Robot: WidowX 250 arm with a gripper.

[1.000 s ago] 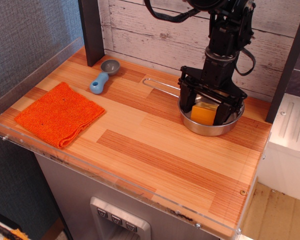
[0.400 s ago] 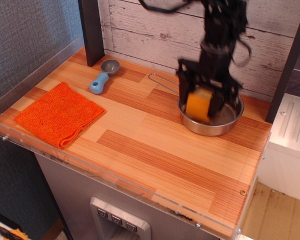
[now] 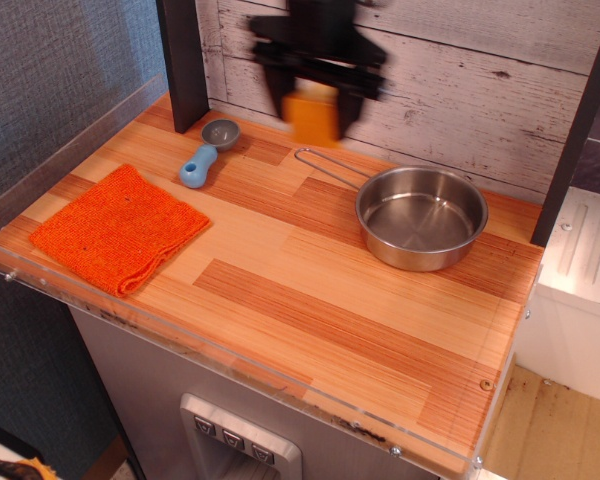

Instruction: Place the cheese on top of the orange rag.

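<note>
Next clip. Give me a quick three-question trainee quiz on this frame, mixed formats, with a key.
1. True or false: the cheese lies in the steel pan.
2. What does the end effector hold? A) the blue scoop B) the cheese C) nothing
3. Fill in: the orange rag has ____ resting on it.

Key: 1. False; it is in the air, held up by the back wall, and the pan is empty. 2. B. 3. nothing; the blue scoop lies apart, behind it.

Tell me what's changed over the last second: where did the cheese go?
The pincer lifted the cheese out of the steel pan and carried it up and leftward, toward the back wall; it remains gripped, in the air. The pan is now empty. The orange rag and blue scoop haven't moved.
</note>
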